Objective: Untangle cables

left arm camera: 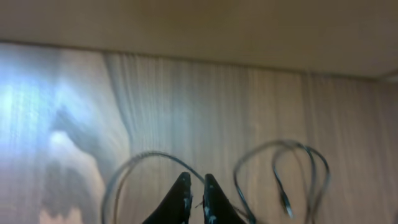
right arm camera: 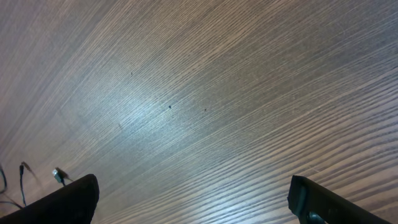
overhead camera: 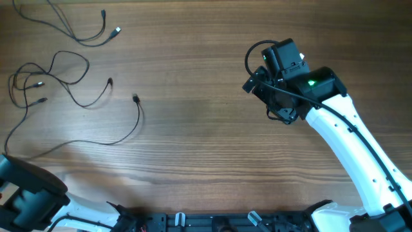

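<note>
The cables (overhead camera: 140, 118) lie spread over the far left part of the wooden table (overhead camera: 206, 148), well apart from my right arm. One pair of cords sits at the far left corner, its plugs pointing right. Nearer to me a looser bunch loops over itself. From it one long cord curves down from its plug and trails back toward the left edge, close to my left arm at the near left corner.

In my left wrist view, my left gripper (left arm camera: 194, 183) has its fingers drawn together to a thin slit. One cord arcs across the wood and passes beneath the tips, not pinched. Just to the right of the fingers another cord makes a tall narrow loop, with a small plug lying inside it.

My right gripper (right arm camera: 193, 186) hangs over bare wood at the right half of the table. Its fingers stand wide apart with nothing between them. At the lower left edge of its wrist view two small plug ends show, beside the left finger and not touching it.
</note>
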